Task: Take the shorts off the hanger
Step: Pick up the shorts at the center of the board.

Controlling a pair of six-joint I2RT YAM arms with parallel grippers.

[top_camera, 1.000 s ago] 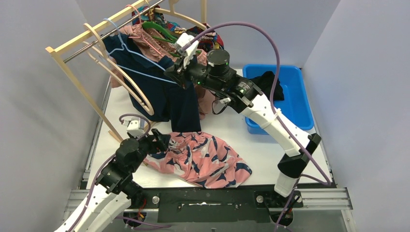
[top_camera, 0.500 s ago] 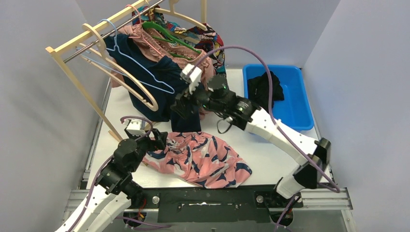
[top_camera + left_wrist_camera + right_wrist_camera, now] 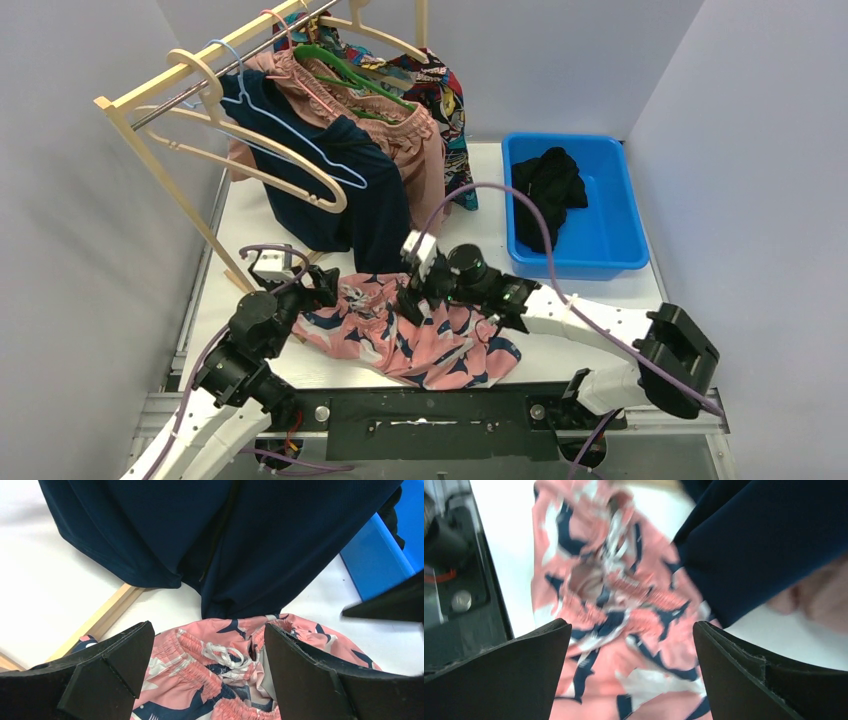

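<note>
Right arm's come down off the rack (image 3: 150, 150) since half a second ago. The right gripper (image 3: 412, 300) is now low over the pink navy-print shorts (image 3: 425, 335), which lie on the desk (image 3: 245, 225) in front of the rack. Its fingers are spread, holding nothing. The left gripper (image 3: 210, 645) is at the waistband, fingers released too. The navy shorts (image 3: 365, 205) hang on the rack, with the dusty pink shorts (image 3: 412, 140) behind them.

Top view: illumination is even, diffuse and bright. Only soft shadows are cast on the table (image 3: 490, 250) beneath the hanging navy shorts (image 3: 370, 210). Focus is held edge to edge.

Left wrist view: fabric is resolved sharply. The white table is nearly clipped. The fingers (image 3: 100, 675) of the left gripper (image 3: 209, 630) are rendered near-black, with little detail.

Right wrist view: the pink printed shorts (image 3: 624, 595) and navy fabric are smeared by motion blur. The fingers (image 3: 499, 680) of the right gripper (image 3: 630, 630) are rendered sharp.
</note>
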